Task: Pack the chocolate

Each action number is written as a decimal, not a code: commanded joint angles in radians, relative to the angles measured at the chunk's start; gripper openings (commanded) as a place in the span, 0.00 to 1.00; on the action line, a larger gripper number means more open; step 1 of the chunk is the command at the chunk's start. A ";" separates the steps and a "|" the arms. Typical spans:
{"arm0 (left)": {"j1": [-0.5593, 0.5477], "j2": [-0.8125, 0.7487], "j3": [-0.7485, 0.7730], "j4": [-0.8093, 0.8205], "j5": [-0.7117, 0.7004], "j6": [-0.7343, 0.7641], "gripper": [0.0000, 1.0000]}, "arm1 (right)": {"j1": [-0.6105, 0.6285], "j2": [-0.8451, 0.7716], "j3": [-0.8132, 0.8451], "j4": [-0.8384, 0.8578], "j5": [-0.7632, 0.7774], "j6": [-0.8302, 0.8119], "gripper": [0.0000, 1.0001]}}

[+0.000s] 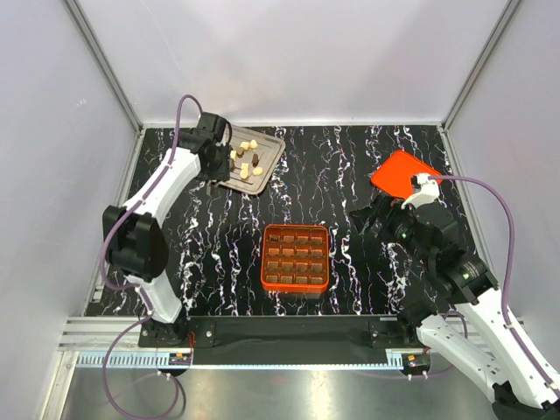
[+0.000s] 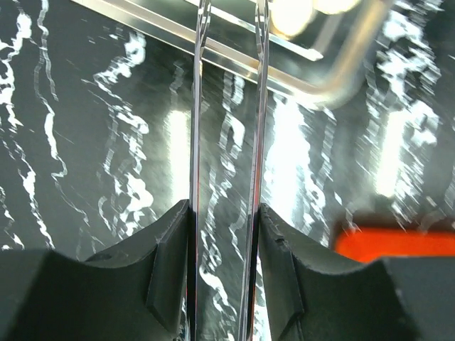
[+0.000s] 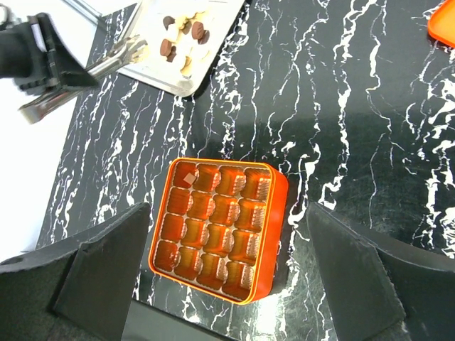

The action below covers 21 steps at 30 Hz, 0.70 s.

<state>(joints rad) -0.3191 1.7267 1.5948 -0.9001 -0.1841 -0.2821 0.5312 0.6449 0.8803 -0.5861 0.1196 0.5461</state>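
Several small dark and cream pieces of chocolate (image 1: 246,158) (image 3: 182,34) lie on a metal tray (image 1: 273,150) at the back left. My left gripper (image 1: 215,163) (image 2: 225,213) is at the tray's left edge, shut on thin metal tongs (image 2: 201,106) (image 3: 106,65) whose tips reach the tray rim. I see nothing between the tong blades. The orange box (image 1: 295,258) (image 3: 277,213) with brown grid cells sits mid-table. One small pale square piece (image 3: 186,177) lies in a corner cell. My right gripper (image 1: 372,219) (image 3: 227,213) hovers open to the right of the box.
The orange lid (image 1: 404,173) (image 3: 442,21) lies flat at the back right, behind my right arm. White walls and metal posts enclose the black marbled table (image 1: 350,157). The box edge (image 2: 398,243) shows low right in the left wrist view.
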 commanded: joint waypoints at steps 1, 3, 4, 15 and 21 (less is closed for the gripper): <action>0.049 0.062 0.071 0.092 0.000 0.047 0.43 | 0.004 0.006 -0.006 0.065 -0.012 -0.017 1.00; 0.061 0.094 0.077 0.105 0.020 0.058 0.43 | 0.004 0.007 -0.009 0.071 -0.008 -0.028 1.00; 0.071 0.108 0.086 0.107 0.028 0.060 0.43 | 0.004 0.009 -0.009 0.074 -0.008 -0.031 0.99; 0.077 0.215 0.102 0.138 0.057 0.070 0.44 | 0.003 0.038 -0.023 0.108 0.008 -0.057 1.00; 0.083 0.235 0.113 0.150 0.049 0.070 0.43 | 0.004 0.047 -0.024 0.115 0.008 -0.064 1.00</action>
<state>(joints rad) -0.2428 1.9556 1.6463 -0.8051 -0.1379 -0.2272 0.5312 0.6914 0.8555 -0.5243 0.1139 0.5041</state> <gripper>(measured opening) 0.441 0.994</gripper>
